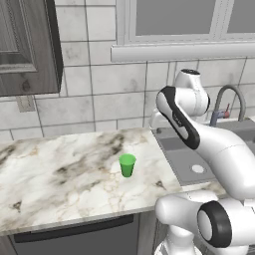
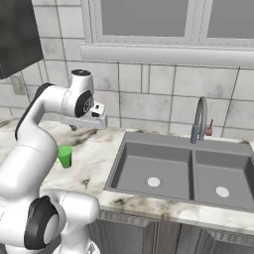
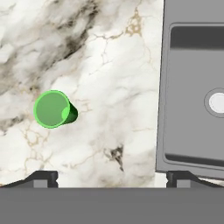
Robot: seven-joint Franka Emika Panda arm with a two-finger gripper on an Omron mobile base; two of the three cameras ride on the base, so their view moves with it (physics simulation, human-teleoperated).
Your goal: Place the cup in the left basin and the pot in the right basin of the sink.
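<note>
Scene: a simulated kitchen, with a white robot arm standing before a marble surface (image 1: 60, 174) that has a dark grey sink (image 2: 181, 171) set into it.

Sink: it has 2 compartments split by a central divider, each with a round pale drain, and a curved grey faucet (image 2: 199, 119) with a red lever behind the divider.

Left basin (image 2: 151, 168): the compartment of the sink nearer the cup; nothing lies in it but its drain.

Right basin (image 2: 223, 178): the compartment past the divider; it too holds only its drain.

Cup (image 1: 127, 165): a small bright green tumbler, upright on the marble surface, well apart from the sink and off to the sink's left side, nothing touching it.

Pot: I cannot place it from these pictures, so its share of the task cannot be judged beyond the fact that the right basin has no pot in it.

Hand (image 3: 112, 177): spread about as wide as it goes and holding nothing; it hangs above the surface, between the cup and the sink's left rim, looking down on both.

Fingertips (image 3: 43, 177): 2 small dark tips at the bottom of the hand view, far apart, with bare marble between them.

Done so far: by my reading, neither of the 2 placements is made.

Left to do: judged from how things lie, the cup has yet to be grasped, carried over the sink's left rim and set in the left basin; then the pot has to be found and set in the right basin.
</note>
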